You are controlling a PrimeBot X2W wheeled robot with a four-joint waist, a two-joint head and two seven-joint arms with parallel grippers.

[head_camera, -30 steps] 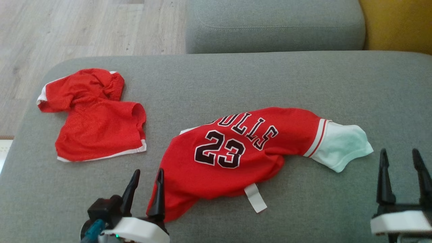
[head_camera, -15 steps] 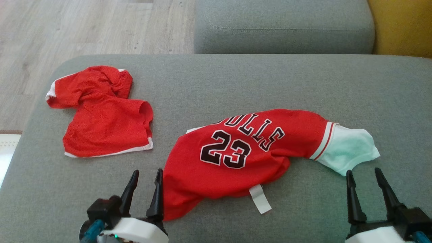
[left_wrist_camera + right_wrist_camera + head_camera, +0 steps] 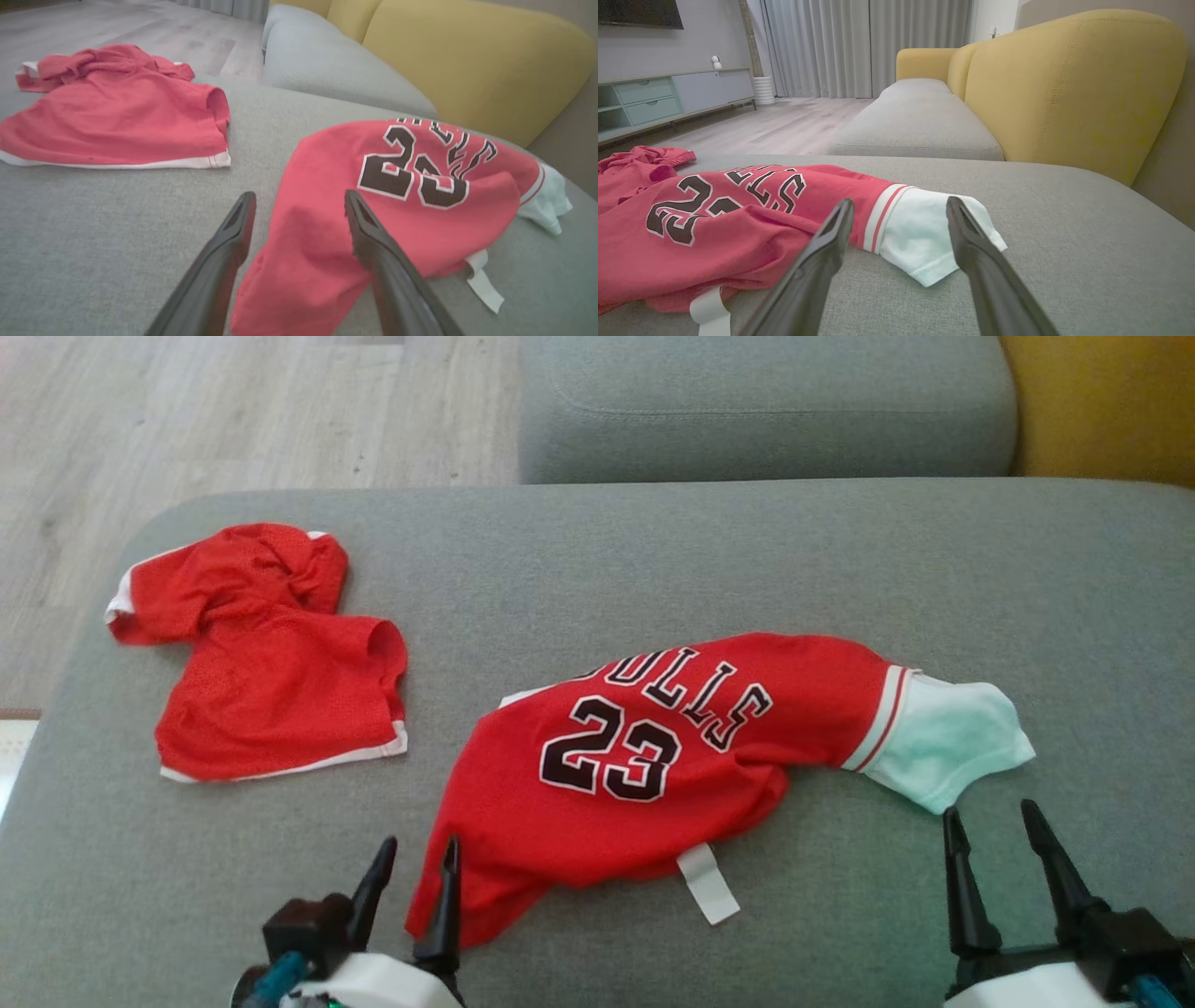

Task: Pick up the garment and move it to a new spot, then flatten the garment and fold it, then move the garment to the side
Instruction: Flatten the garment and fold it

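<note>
Jersey: I saw the red jersey (image 3: 653, 756), number 23 facing up, lying crumpled on the grey sofa seat (image 3: 653, 551), near its front edge and between my two hands.
Left hand: my left hand (image 3: 420, 847) had its fingers spread wide and gripped nothing. It sat at the jersey's lower-left corner.
Head view, left side: the inner finger overlapped the red hem, and I could not tell whether it touched.
Left wrist view: this added that one finger lay over red cloth and the other over bare grey seat, with the hem edge running up between them.
Right hand: my right hand (image 3: 990, 810) was likewise spread and empty, just short of the white sleeve (image 3: 948, 747).
Right wrist view: the sleeve end sat framed between the fingers, beyond their tips. Behind it I made out a yellow backrest (image 3: 1064, 84), grey curtains (image 3: 868, 46) and a low cabinet (image 3: 668, 98).
Tag: a white tag (image 3: 707, 882) stuck out from the jersey's near hem, flat on the seat.
Other garment: a red piece with white trim (image 3: 271, 663) lay well apart at the seat's left end.
</note>
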